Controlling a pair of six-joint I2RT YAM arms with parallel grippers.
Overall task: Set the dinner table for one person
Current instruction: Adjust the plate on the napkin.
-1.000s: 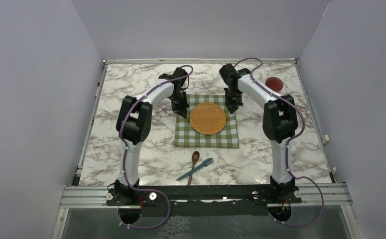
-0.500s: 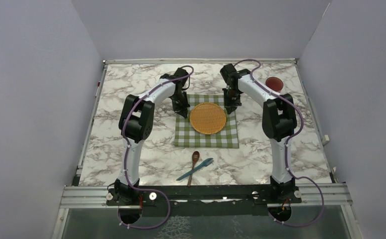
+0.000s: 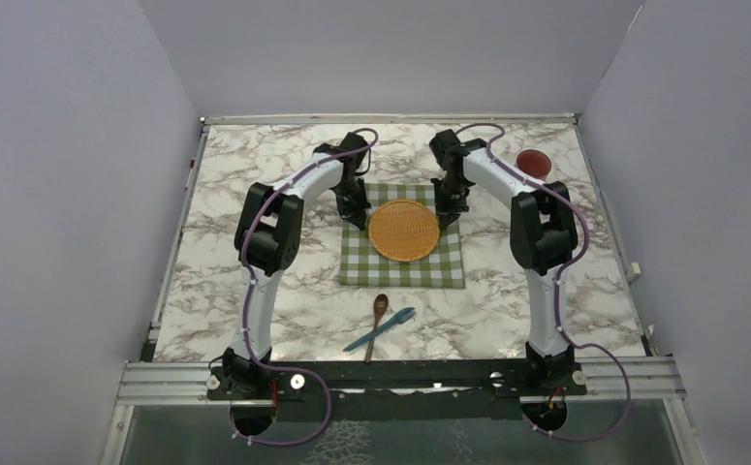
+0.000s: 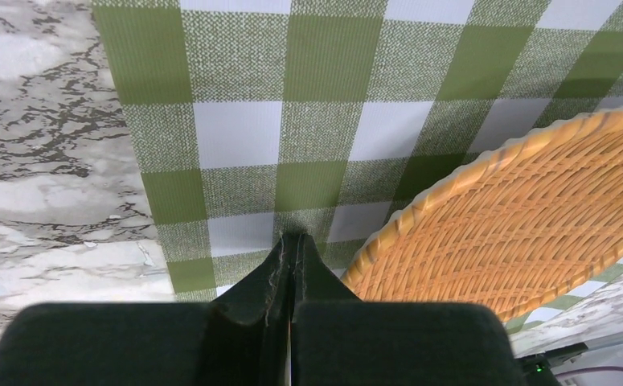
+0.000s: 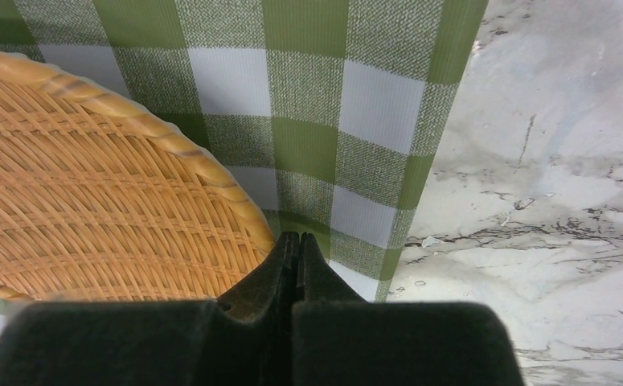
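Only the overhead view shows the spoon point(image 3: 380, 308) and fork point(image 3: 383, 328) on the marble counter point(image 3: 497, 310), nearside of the checked cloth point(image 3: 400, 269). Wrist views show the left fingers point(image 4: 269, 277) and right fingers point(image 5: 269, 277) pressed together, over that cloth.

on my right wrist feed i see the right gripper point(image 5: 296, 243) with its two dark fingers pressed together, no gap between them, over the green-and-white checked cloth point(image 5: 372, 104) near its edge. just left of the fingertips, the braided rim of a round wicker plate point(image 5: 91, 209) rests on the cloth. to the right, the cloth ends and the marble dinner table point(image 5: 549, 161) shows, white with grey veins.
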